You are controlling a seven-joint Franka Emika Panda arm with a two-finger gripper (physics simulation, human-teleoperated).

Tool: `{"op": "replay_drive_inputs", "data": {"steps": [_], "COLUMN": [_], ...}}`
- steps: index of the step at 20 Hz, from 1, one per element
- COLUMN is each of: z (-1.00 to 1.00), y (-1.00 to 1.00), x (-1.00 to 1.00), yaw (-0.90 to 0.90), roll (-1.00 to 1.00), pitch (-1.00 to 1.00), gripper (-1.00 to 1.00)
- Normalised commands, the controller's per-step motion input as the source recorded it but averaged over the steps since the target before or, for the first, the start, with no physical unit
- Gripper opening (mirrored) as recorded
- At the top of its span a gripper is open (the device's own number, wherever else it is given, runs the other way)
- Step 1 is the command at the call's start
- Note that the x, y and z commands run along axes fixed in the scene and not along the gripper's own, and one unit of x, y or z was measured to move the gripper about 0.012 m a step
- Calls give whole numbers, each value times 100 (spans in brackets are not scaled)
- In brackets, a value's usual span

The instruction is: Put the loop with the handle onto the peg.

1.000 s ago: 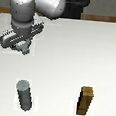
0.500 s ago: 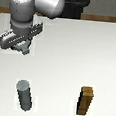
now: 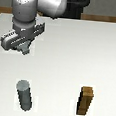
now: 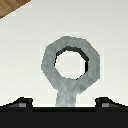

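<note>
— Seen below? White table [image 3: 58,69], flat, filling the exterior view from far edge to near.

— Standing on it? Peg [image 3: 24,95], upright, dark grey, lighter flat top, near and toward the exterior view's left. Brown block [image 3: 85,101], upright too, near and toward the exterior view's right, well apart from the peg.

— Heights? About level with each other.

— Anything more? Loop [image 4: 71,64] in the wrist view, grey, round hole, short handle on one side, over the same white top. Whether resting on the surface or lifted off, cannot tell. Partly hidden in the exterior view.
</note>
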Motion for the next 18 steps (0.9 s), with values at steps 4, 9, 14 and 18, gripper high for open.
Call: {"op": "replay_drive_inputs", "data": {"steps": [4,9,14,18], "z": [0,0,-20,0], "y": [0,20,0,25], "x": [25,0,20,0], "yaw": [0,0,0,0], "roll": [0,0,0,0], "pitch": [0,0,0,0], "gripper": [100,100,100,100]}}
